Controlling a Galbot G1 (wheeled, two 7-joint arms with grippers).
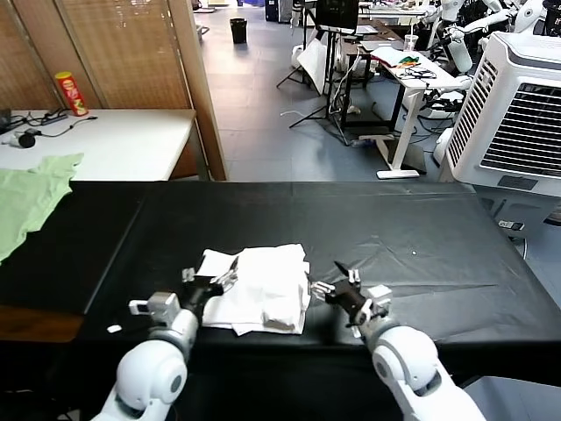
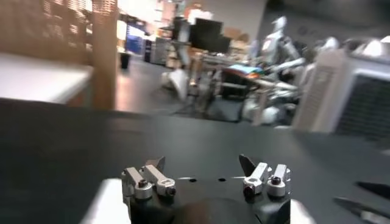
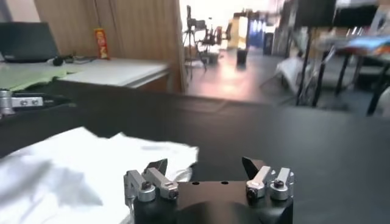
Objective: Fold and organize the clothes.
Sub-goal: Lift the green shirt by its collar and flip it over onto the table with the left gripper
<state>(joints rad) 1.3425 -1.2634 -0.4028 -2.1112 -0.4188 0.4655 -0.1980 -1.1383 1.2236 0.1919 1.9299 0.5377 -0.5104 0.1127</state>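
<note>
Hands [image 1: 210,282] [image 1: 340,282] apparently open beside T-shirt [image 1: 263,289]

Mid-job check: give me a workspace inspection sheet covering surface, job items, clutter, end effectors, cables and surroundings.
Surface: black-covered table, wrinkled.
Job's things: white T-shirt, folded into a compact bundle near the front edge.
Clutter: light green garment at the far left; red can on the white side table.
Grippers: left end effector open at the shirt's left edge; right end effector open beside its right edge.
Cables: black cable on the side table.
Surroundings: white cooler unit, desks, tripod.
</note>
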